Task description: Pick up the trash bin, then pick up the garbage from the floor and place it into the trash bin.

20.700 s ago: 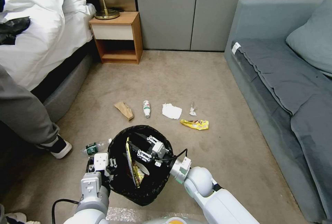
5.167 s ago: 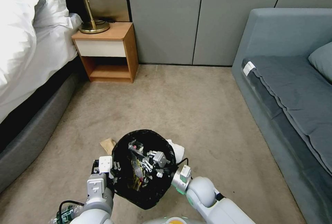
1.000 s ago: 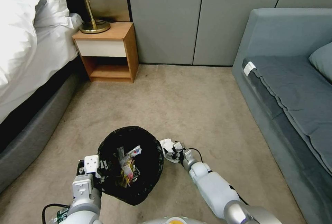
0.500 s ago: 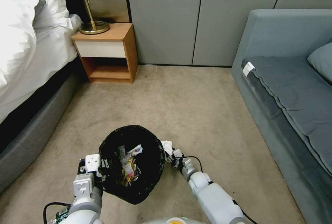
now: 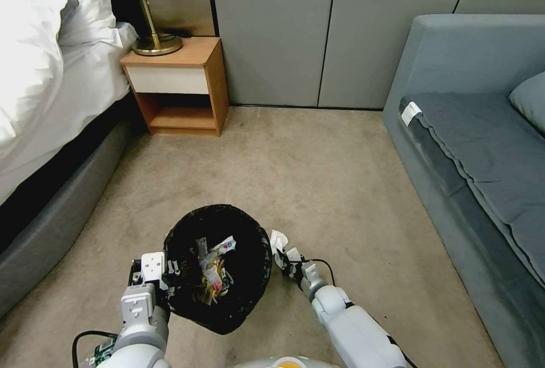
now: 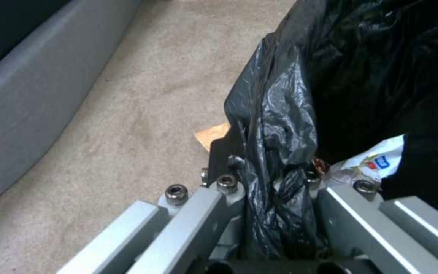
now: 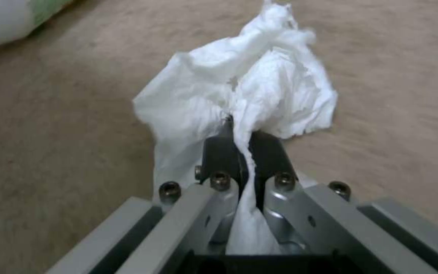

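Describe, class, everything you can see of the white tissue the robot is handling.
The white tissue is thin, crumpled paper, bunched into soft folds with ragged edges. The right gripper is shut on it, its dark fingertips pinching a twisted strand that runs back between them. The tissue sits over the beige carpet, just right of the trash bin; whether it touches either cannot be told.

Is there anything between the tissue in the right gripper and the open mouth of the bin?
Yes, the bin's right side and rim. The right gripper, shut on the tissue, is beside the bin, which the left gripper holds by its rim, mouth open.
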You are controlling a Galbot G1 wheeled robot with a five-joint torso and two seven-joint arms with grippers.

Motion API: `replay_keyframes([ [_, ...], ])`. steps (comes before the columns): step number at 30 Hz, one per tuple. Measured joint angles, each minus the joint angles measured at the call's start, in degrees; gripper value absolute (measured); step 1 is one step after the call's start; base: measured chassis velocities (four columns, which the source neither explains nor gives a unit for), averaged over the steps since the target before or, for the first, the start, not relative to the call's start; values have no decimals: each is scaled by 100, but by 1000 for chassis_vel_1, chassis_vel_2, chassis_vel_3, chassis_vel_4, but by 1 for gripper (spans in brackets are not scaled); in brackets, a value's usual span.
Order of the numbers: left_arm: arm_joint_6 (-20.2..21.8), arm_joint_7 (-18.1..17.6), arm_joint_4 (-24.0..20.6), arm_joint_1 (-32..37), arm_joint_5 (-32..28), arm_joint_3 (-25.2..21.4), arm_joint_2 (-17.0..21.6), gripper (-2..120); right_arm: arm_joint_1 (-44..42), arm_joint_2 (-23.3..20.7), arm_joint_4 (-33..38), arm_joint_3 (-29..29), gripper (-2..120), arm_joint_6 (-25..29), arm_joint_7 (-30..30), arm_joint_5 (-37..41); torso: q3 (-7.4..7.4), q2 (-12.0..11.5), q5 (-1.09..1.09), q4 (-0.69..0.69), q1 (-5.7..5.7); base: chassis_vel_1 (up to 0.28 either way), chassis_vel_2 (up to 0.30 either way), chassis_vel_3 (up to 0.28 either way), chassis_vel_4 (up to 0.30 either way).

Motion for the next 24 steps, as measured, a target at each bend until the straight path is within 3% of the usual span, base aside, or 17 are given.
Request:
replay_keyframes([
  [6, -2, 11, 0, -56, -7, 51, 13, 3, -477, -281, 1183, 221, 0, -8, 153, 396, 0, 0, 4, 0, 0, 0, 0, 0, 0],
  [8, -2, 11, 0, -69, -19, 55, 44, 3, -722, -415, 1929, 381, 0, -7, 230, 601, -1, 0, 6, 1, 0, 0, 0, 0, 0],
  [9, -2, 11, 0, -69, -19, 55, 44, 3, -722, -415, 1929, 381, 0, -7, 230, 601, -1, 0, 6, 1, 0, 0, 0, 0, 0],
  [12, -1, 12, -4, -75, -57, 55, 91, 3, -1118, -614, 3404, 812, 0, 106, 265, 747, -2, 0, 5, 1, 0, 0, 0, 0, 0],
  [14, 0, 13, -10, -73, -60, 60, 98, 3, -1203, -655, 3745, 913, 0, 172, 218, 748, -2, 0, 5, 0, 0, 0, 0, 0, 0],
  [17, 8, 13, -23, -56, -73, 95, 108, 3, -1491, -802, 5163, 1186, 0, 472, -366, 895, -2, 0, 3, 1, 0, 0, 0, 0, 0],
  [19, 8, 13, -23, -52, -74, 100, 111, 3, -1543, -831, 5396, 1197, 0, 529, -555, 976, -2, 0, 5, 1, 0, 0, 0, 0, 0],
  [21, 9, 14, -23, -51, -74, 127, 113, 3, -1822, -992, 6189, 1083, 0, 800, -1561, 1378, -3, 0, 4, 2, 0, 0, 0, 0, 0],
  [24, 9, 15, -39, -48, -73, 136, 111, 3, -2045, -1118, 6465, 842, 0, 898, -2029, 1448, -3, 1, 5, 1, 0, 0, 0, 0, 0],
])
